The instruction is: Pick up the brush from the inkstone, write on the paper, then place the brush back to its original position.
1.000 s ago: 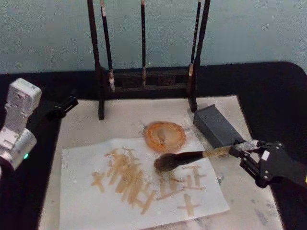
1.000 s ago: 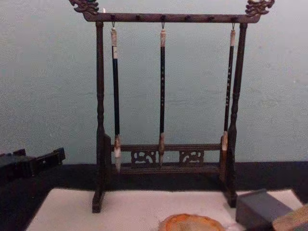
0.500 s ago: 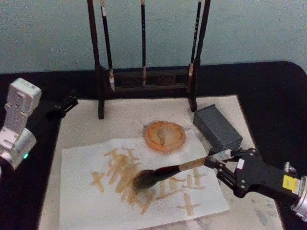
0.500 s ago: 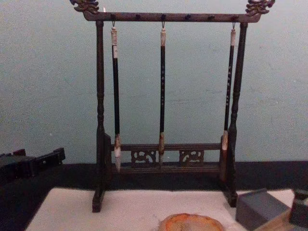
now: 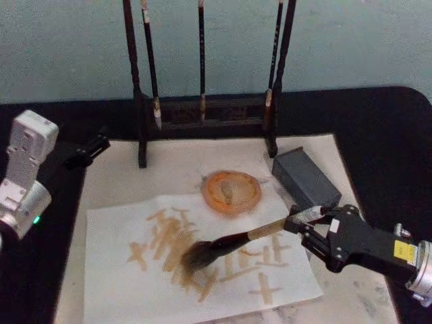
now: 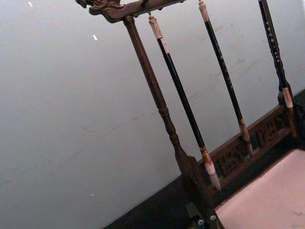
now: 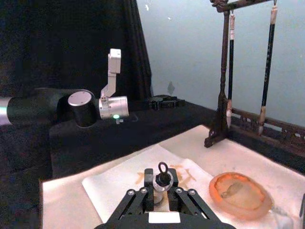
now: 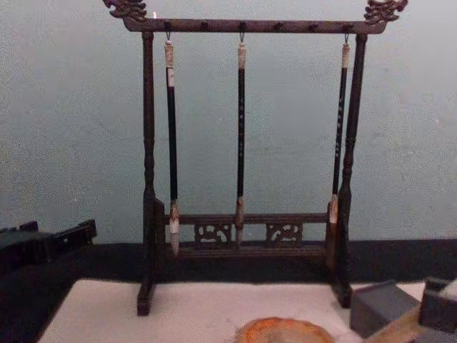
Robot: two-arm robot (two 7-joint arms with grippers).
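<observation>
Right tool (image 5: pixel 302 221): clamping the brush (image 5: pixel 229 241) handle, 4 o'clock of the inkstone (image 5: pixel 231 191).
Brush hairs: pressing on the paper (image 5: pixel 121 283), 7 o'clock of the inkstone.
Writing: tan strokes, unreadable.
Left tool (image 5: pixel 88 150): idling at the tabletop's 9 o'clock.

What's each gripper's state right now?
Left gripper: parked at the far left, open and empty.
Right gripper: shut on the brush, whose head is on the paper.

The right gripper (image 5: pixel 298 222) is clamping the brush (image 5: pixel 233 241) by its tan handle, the bushy head touching the stroke-marked paper (image 5: pixel 115 283) near the inkstone (image 5: pixel 231 191); the left gripper (image 5: pixel 91 148) is idling at far left.
</observation>
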